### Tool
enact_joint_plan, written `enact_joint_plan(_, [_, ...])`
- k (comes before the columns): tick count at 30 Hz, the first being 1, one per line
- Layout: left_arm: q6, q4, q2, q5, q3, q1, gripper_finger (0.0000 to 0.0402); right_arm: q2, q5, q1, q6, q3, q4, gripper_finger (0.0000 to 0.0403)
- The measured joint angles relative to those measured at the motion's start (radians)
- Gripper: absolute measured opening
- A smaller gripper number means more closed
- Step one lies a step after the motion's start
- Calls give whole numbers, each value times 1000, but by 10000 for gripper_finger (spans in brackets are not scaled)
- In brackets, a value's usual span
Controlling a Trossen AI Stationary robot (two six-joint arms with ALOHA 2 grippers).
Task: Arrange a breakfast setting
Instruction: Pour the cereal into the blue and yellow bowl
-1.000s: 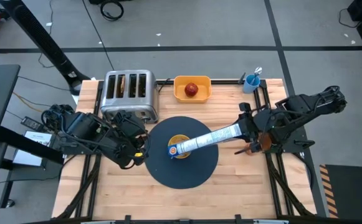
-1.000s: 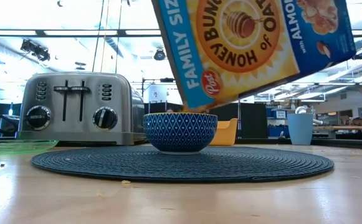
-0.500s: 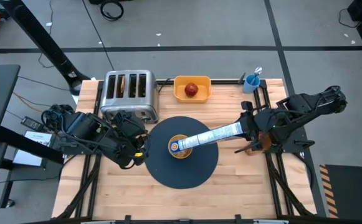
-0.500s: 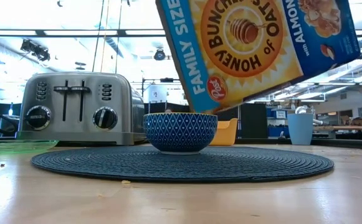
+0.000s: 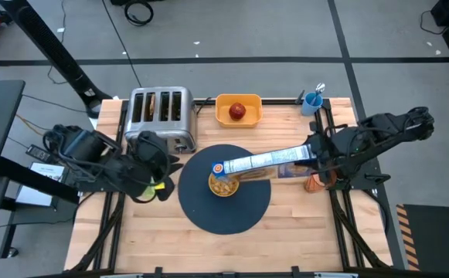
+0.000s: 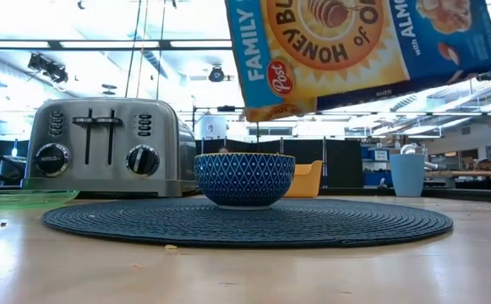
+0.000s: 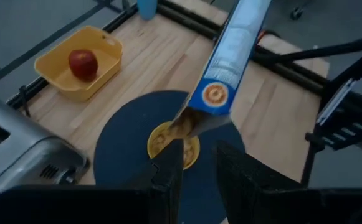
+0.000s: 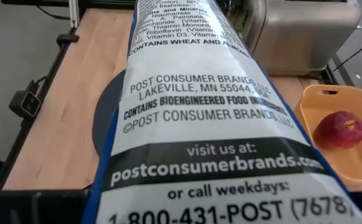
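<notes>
High view: cereal box (image 5: 264, 162) above bowl (image 5: 223, 184).

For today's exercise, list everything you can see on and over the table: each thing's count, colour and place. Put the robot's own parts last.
mat: 1, dark blue-grey, table centre
bowl: 1, blue patterned outside, yellow inside, on mat
cereal box: 1, blue and yellow, tilted over bowl
toaster: 1, silver, far left
tub: 1, yellow, far middle
apple: 1, red, in tub
cup: 1, blue, far right
left gripper: dark, left of mat
right gripper: dark, holding box
</notes>
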Motion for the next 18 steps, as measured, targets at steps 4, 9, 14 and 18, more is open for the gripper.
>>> enact_joint_plan(4, [13, 29, -13, -6, 0, 0, 94, -44, 6, 0, 19, -60, 63, 189])
enact_joint_plan(9, [17, 36, -20, -5, 0, -6, 94, -111, 10, -11, 38, -146, 118, 185])
enact_joint_plan(14, [14, 38, -21, -5, 0, -6, 94, -178, 9, -17, 74, -219, 143, 183])
enact_joint_plan(18, [13, 40, -21, -8, 0, -6, 94, -222, 9, -17, 79, -266, 218, 182])
